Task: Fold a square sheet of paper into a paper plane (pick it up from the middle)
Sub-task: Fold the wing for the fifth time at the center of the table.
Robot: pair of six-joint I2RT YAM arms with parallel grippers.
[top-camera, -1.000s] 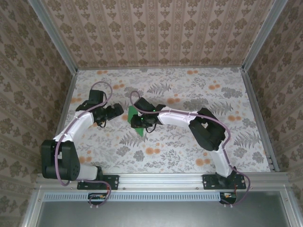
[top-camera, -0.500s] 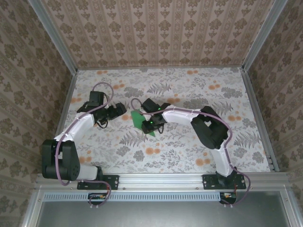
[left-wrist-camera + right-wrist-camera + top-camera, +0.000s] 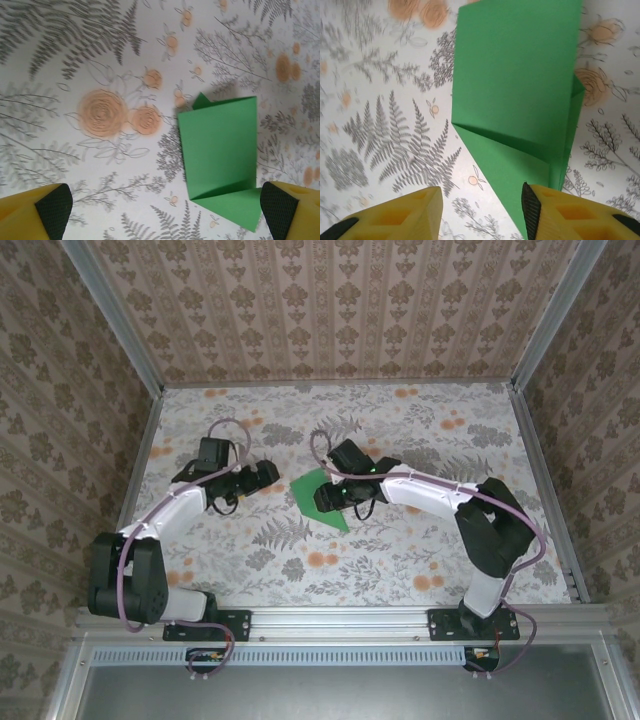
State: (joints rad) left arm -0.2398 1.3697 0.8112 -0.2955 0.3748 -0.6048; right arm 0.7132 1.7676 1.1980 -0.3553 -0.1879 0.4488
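My half-folded green sheet of paper (image 3: 310, 490) lies flat mid-tabletop (image 3: 420, 560) between my two end effectors. Its long axis runs diagonally from far-left to near-right, and a tapering corner points near-right. My right end effector (image 3: 480, 200) hovers over its right part, fingers apart and clamping nothing, while my left end effector (image 3: 165, 207), just left of it, is spread wide and empty. To crease well, I judge I should pin the layers with one side and press along the fold without dragging the sheet.

Bright green paper (image 3: 220, 145) on tabletop (image 3: 400, 560) of grey ferns, orange blossoms
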